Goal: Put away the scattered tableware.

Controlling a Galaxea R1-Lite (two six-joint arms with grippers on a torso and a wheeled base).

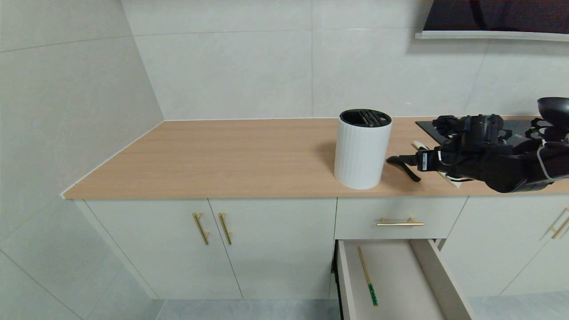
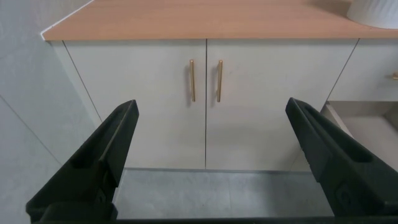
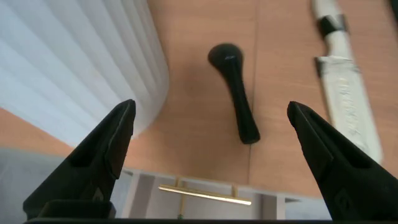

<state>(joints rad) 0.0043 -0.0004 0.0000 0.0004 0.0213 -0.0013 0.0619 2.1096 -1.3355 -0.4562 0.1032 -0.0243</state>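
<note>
Fingers [image 3: 106, 155] of the right gripper [image 3: 210, 109] are gaping wide above a black spoon [image 3: 236, 106] lying beside the knife block [image 3: 74, 62]; left gripper [image 2: 211, 102] also wide open, facing the cabinet doors.

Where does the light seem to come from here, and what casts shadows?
Head view: the white holder throws a soft shadow leftward on the counter, so light probably comes from the right. Right wrist view: the black spoon casts only a faint shadow. Left wrist view: the cabinet doors look evenly lit.
</note>
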